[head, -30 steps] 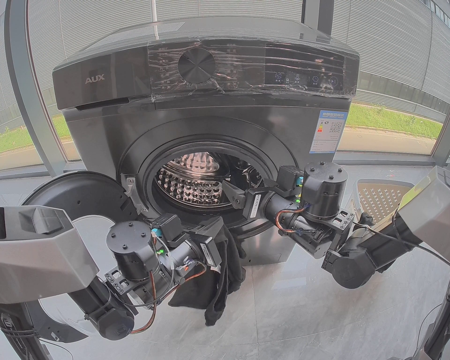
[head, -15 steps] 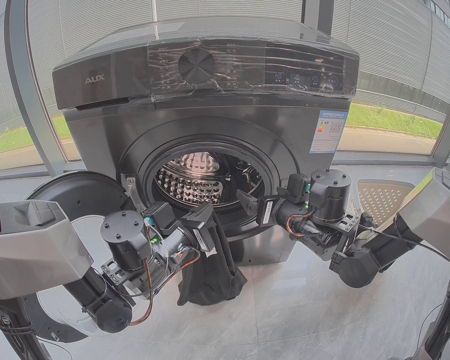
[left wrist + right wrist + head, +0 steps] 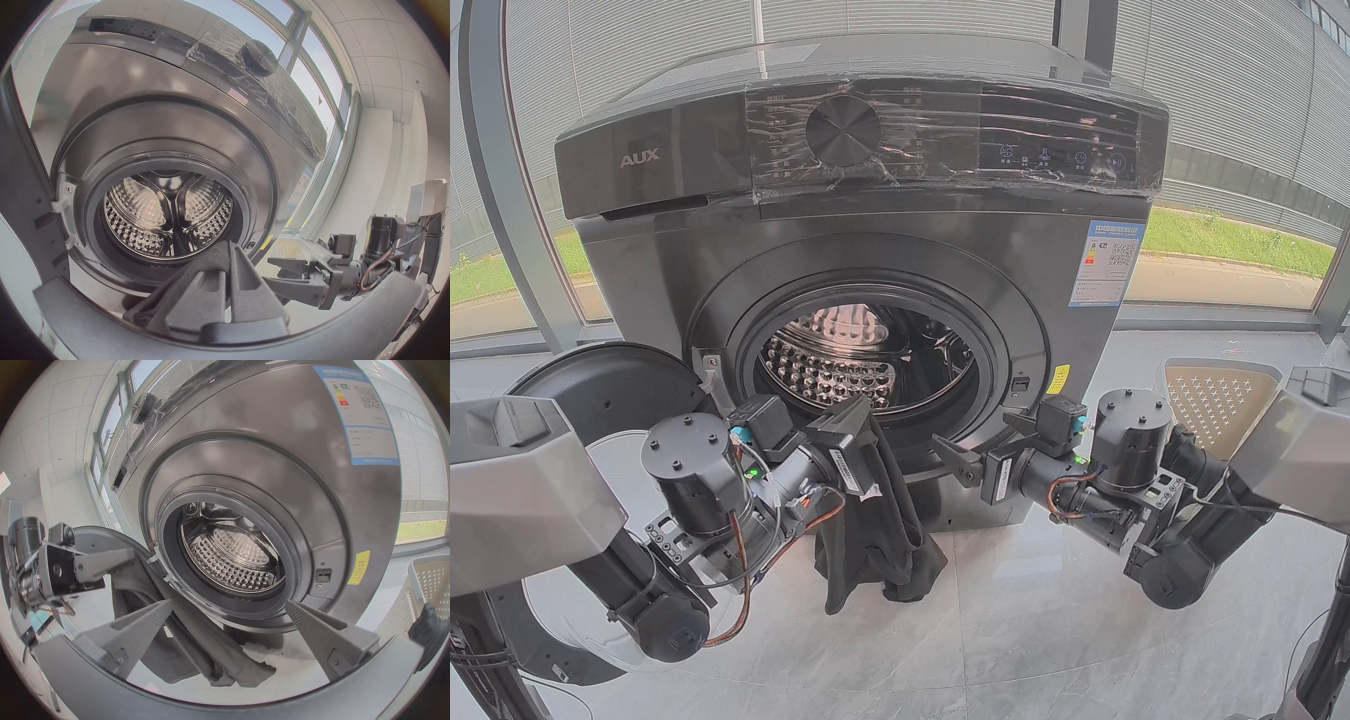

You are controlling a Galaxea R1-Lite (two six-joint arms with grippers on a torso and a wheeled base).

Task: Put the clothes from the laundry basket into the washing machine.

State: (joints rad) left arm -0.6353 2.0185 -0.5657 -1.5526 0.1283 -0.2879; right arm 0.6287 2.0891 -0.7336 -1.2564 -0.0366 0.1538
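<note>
The washing machine stands with its door swung open to the left and the bare steel drum showing. My left gripper sits just below the drum mouth, shut on a black garment that hangs down over the machine's front towards the floor. The left wrist view has its fingers closed over the black garment, with the drum straight ahead. My right gripper is open and holds nothing, low at the right of the opening. Its fingertips are spread wide apart.
The beige laundry basket stands on the floor to the right of the machine, behind my right arm, and its rim is in the right wrist view too. Pale tiled floor lies open in front. Windows run behind the machine.
My left gripper has lifted the black garment up and closer to the drum mouth. My right gripper has drawn back out of the opening, down and to the right.
</note>
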